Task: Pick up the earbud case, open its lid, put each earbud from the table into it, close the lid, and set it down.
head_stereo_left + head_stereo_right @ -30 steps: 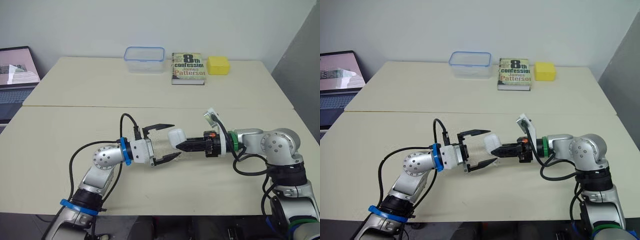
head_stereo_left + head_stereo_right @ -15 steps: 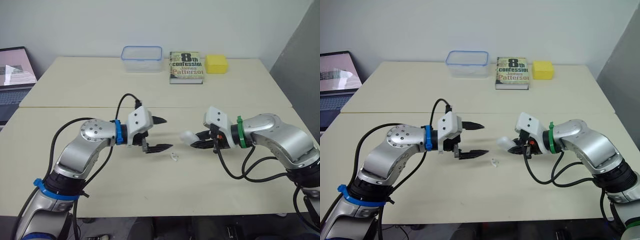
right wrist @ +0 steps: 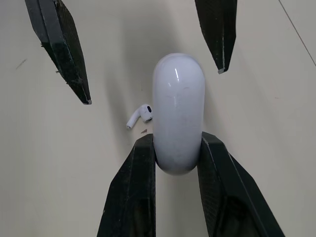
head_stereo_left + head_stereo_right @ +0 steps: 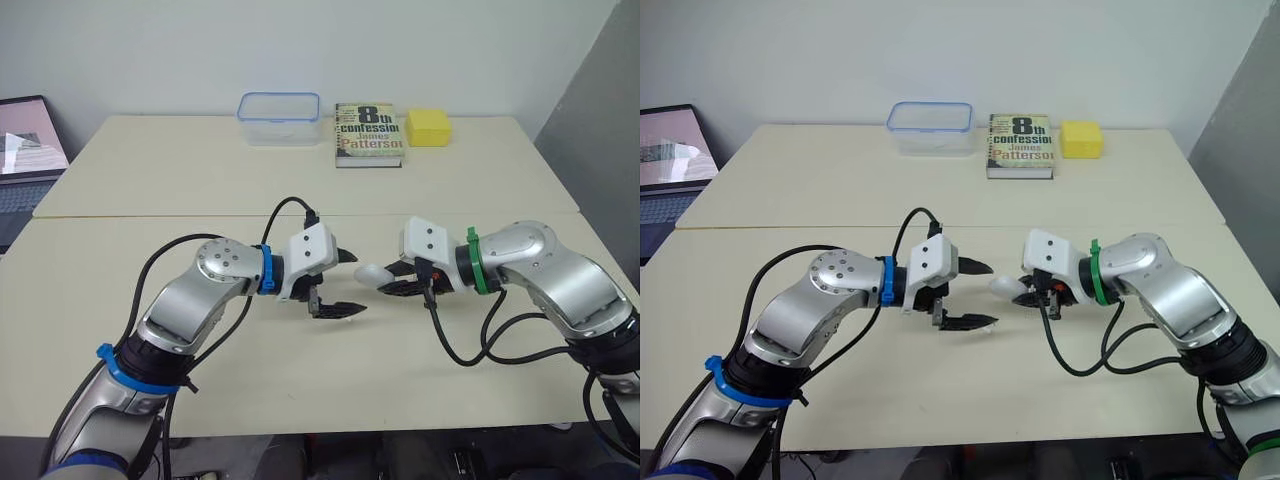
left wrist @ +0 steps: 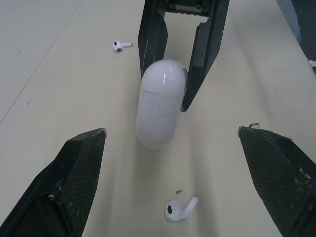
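earbud case [image 4: 370, 273] clamped by right gripper [image 3: 177, 143] above table [image 4: 330, 385]; long axis level, free end toward left gripper [image 4: 359, 283], fingers apart; book [image 4: 370, 135] reads "8th confession james patterson"

A book [image 4: 1020, 146] lies at the far side of the table [image 4: 820, 180], between a clear container [image 4: 930, 127] and a yellow block [image 4: 1082, 139], and its cover carries print; at the top stands a large "8" with a small "th" beside it; under that runs the word "confession" in dark letters; lower down comes the author's name, "James" in small type above "Patterson" in larger type; the page on the laptop screen [image 4: 670, 150] is too small to read
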`<state>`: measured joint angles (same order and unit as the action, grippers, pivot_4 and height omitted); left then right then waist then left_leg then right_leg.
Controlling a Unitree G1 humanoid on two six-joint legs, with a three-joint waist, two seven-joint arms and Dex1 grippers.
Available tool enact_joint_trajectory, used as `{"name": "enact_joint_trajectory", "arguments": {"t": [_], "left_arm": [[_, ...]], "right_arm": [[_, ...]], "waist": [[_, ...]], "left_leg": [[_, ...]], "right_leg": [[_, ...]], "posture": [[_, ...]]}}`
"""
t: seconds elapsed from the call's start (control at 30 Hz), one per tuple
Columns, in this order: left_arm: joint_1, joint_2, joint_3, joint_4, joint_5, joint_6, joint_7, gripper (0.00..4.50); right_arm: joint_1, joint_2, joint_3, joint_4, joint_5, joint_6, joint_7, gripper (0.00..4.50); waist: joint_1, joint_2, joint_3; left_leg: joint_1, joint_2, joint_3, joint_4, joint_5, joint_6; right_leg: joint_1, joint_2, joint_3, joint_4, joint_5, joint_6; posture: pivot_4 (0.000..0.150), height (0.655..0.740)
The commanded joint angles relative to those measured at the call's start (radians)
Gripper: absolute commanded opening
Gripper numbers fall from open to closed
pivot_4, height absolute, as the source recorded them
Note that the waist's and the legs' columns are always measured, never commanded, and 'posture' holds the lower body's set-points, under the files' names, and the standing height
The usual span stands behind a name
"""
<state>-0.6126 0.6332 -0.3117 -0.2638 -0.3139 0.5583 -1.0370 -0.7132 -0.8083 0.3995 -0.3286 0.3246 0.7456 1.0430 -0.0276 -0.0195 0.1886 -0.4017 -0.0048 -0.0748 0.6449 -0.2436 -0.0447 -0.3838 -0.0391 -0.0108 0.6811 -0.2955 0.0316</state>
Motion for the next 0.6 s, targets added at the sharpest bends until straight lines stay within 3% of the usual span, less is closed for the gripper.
{"name": "enact_joint_trajectory", "arguments": {"t": [0.03,0.37,0.6], "left_arm": [[-0.024,-0.014,0.006,-0.005,0.010,-0.025,-0.004,3.91],[-0.009,-0.038,-0.026,-0.014,0.043,-0.028,-0.007,0.84],[0.003,-0.038,-0.031,-0.018,0.057,-0.022,-0.018,0.81]], "right_arm": [[0.005,0.004,-0.013,-0.016,-0.018,-0.029,0.016,0.74],[0.003,0.021,-0.017,-0.024,-0.038,-0.021,0.035,0.74],[-0.014,0.035,-0.023,-0.035,-0.044,0.002,0.046,0.74]], "waist": [[0.000,0.000,0.000],[0.000,0.000,0.000],[0.000,0.000,0.000]], "left_leg": [[0.000,0.000,0.000,0.000,0.000,0.000],[0.000,0.000,0.000,0.000,0.000,0.000],[0.000,0.000,0.000,0.000,0.000,0.000]], "right_leg": [[0.000,0.000,0.000,0.000,0.000,0.000],[0.000,0.000,0.000,0.000,0.000,0.000],[0.000,0.000,0.000,0.000,0.000,0.000]], "posture": [[0.150,0.7400],[0.150,0.7400],[0.150,0.7400]]}}
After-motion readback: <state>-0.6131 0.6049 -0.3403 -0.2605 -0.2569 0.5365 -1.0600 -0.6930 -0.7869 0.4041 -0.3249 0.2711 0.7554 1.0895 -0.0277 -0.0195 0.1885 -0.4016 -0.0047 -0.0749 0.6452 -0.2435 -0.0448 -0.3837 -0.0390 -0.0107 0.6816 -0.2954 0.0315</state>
